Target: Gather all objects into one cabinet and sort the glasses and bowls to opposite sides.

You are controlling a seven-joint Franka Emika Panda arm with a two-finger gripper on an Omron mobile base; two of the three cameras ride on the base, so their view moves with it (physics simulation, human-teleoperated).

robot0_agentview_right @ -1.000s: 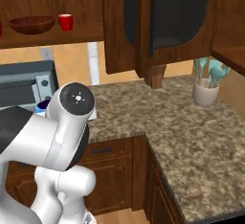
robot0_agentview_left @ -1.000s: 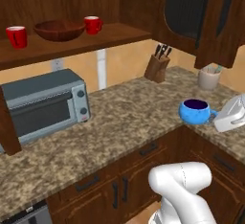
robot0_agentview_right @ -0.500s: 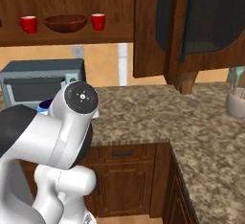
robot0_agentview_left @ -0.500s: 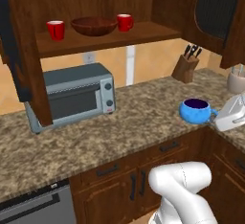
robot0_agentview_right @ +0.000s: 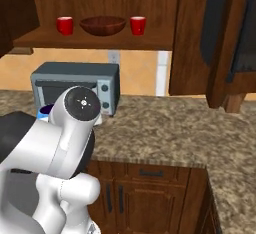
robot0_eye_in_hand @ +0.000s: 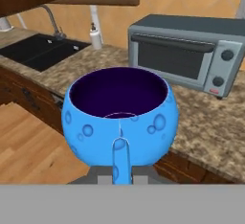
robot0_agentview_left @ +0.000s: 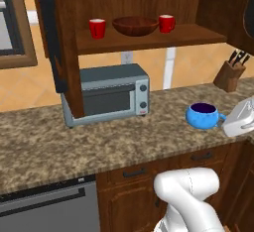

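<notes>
While the gripper (robot0_eye_in_hand: 122, 180) grips its handle, the blue cup (robot0_agentview_left: 202, 115) hangs above the counter (robot0_agentview_left: 114, 144).
Fingers closed narrowly on the handle, at the cup's near side in the hand view, its dark mouth facing up. Two red mugs (robot0_agentview_left: 97, 28) (robot0_agentview_left: 166, 23) flank the bowl (robot0_agentview_left: 135, 26) on the cabinet (robot0_agentview_left: 149, 40) shelf, above the toaster oven (robot0_agentview_left: 106, 93).

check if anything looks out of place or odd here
Only the blue cup is apart from the set: it is over the counter, gripped by its handle in the shut gripper, while both red mugs flank the wooden bowl on the cabinet shelf. Nothing spilled or tipped.
</notes>
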